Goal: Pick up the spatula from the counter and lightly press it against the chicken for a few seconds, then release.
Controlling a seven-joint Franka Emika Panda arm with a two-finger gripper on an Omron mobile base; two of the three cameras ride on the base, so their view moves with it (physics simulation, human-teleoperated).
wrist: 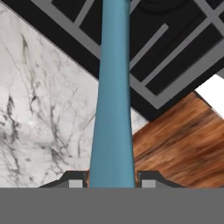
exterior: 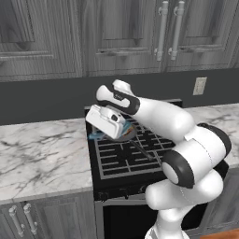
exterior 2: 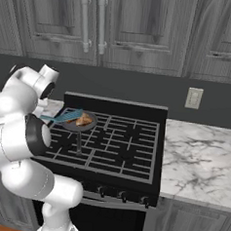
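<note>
The hand is closed on the spatula: in the hand view its two dark fingertips sit tight against either side of the blue handle, which runs straight up the picture from between them.

The spatula is off the desk and held in the air over the left edge of the stove. Its handle reaches out past that edge toward the hand, and its slotted blade lies over the left rim of the pan.

The pan stands on the grate at the stove's back left corner, with its dark handle pointing toward the front edge. The chicken, a brown piece, lies in the pan. In the right base view the blade's tip meets the chicken's left side. I cannot tell whether it bears down on the meat or only touches it.

In the left base view the hand hangs over the pan's left side and hides part of the chicken, with a bit of blue showing beneath it. The marble desk runs along both sides of the stove.
</note>
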